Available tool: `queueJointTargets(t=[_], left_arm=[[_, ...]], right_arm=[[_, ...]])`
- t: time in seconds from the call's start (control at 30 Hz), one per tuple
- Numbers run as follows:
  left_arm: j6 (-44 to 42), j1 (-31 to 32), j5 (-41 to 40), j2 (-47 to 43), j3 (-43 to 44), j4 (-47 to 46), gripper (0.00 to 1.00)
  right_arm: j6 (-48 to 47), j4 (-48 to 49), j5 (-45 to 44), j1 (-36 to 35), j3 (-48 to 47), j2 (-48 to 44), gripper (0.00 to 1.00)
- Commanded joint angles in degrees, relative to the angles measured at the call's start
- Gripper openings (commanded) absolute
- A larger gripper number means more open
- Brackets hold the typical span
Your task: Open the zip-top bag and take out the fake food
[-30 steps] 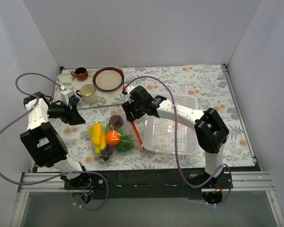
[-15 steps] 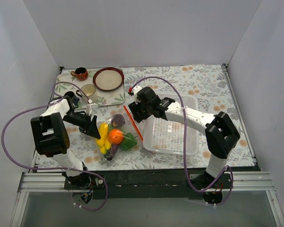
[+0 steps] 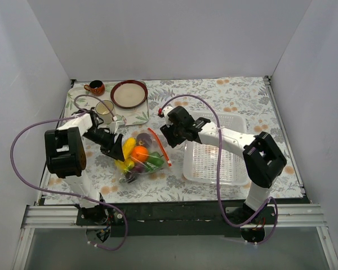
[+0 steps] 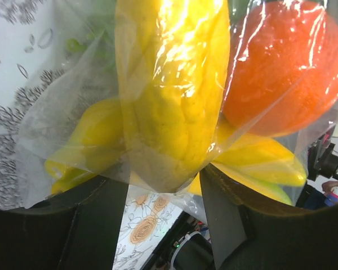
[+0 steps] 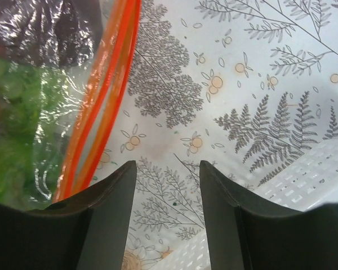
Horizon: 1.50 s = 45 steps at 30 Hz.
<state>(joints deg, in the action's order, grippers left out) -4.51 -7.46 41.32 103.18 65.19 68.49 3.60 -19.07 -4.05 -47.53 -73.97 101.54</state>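
The table (image 3: 236, 95) has a leafy floral cloth all over it. A white perforated basket (image 3: 214, 163) sits flat just to the right of the right pincer (image 3: 168, 136). There's a pale tray (image 3: 136, 116) just past the left pincer (image 3: 115, 149), on the far side. The zip-top bag (image 3: 149, 169) of fake food (image 3: 138, 153) is between the two pincers, can't tell if it's fully resting.

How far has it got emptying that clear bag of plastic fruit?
Nothing out yet: on the clear zip-top bag, the orange-red zip strip looks open, plastic fruit inside. In hand: left gripper straddles the bag's end; right gripper hovers open beside the strip. Remaining: removing food.
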Motion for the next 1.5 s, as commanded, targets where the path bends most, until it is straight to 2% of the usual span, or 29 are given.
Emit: queueJointTargets(t=[0.0, 0.13, 0.3, 0.4, 0.5, 0.53, 0.63, 0.77, 0.8, 0.93, 1.1, 1.3, 1.4, 1.47], left_arm=[[-0.9, 2.2, -12.6, 4.6, 4.0, -17.1, 0.53], [-3.2, 2.2, -13.8, 4.6, 7.1, -14.3, 0.53], [-5.5, 2.2, -16.3, -0.9, 0.2, -15.0, 0.52], [-6.6, 2.1, -18.1, -4.0, -3.8, -16.1, 0.52], [-7.3, 2.0, -19.8, -5.6, -6.2, -16.7, 0.52], [-7.3, 2.0, -20.5, -5.7, -6.6, -16.9, 0.52], [-7.5, 2.0, -21.9, -5.9, -7.4, -17.7, 0.52], [-7.1, 2.0, -23.7, -5.4, -7.3, -18.9, 0.52], [-6.8, 2.0, -23.9, -5.2, -7.1, -19.0, 0.52], [-6.0, 2.0, -23.5, -4.7, -6.7, -18.6, 0.52], [-5.5, 2.0, -22.4, -5.0, -6.4, -17.7, 0.53], [-5.4, 2.3, -22.2, -5.3, -6.1, -16.7, 0.53], [-5.6, 2.4, -22.3, -5.4, -6.0, -16.3, 0.53], [-5.5, 2.3, -22.4, -5.4, -6.2, -16.1, 0.53]], right_arm=[[-2.4, -0.4, -1.5, 0.6, 0.5, -0.5, 0.56], [-3.2, 0.0, 0.2, 0.6, -2.6, 1.7, 0.56], [-3.1, 3.1, 7.9, 0.6, -5.7, 5.0, 0.56], [-2.5, 6.6, 14.9, 0.6, -3.3, 4.6, 0.56], [-1.6, 13.6, 23.2, 0.6, 1.6, 2.4, 0.58], [-1.1, 18.6, 27.7, 0.6, 3.3, 1.7, 0.6], [0.1, 25.5, 33.0, 0.4, 7.5, -0.7, 0.65], [0.4, 28.4, 39.6, -0.1, 9.6, -1.6, 0.71], [0.4, 28.6, 40.3, -0.3, 10.0, -1.6, 0.73], [-0.4, 32.1, 40.1, -2.1, 12.6, -4.3, 0.96], [0.3, 35.5, 40.3, -3.4, 12.8, -3.1, 0.98], [-1.5, 33.1, 38.8, -4.9, 9.9, 0.7, 0.98], [-2.5, 31.2, 36.6, -4.9, 10.3, 2.4, 0.98], [-2.8, 29.4, 31.7, -4.9, 11.5, 3.0, 0.98]])
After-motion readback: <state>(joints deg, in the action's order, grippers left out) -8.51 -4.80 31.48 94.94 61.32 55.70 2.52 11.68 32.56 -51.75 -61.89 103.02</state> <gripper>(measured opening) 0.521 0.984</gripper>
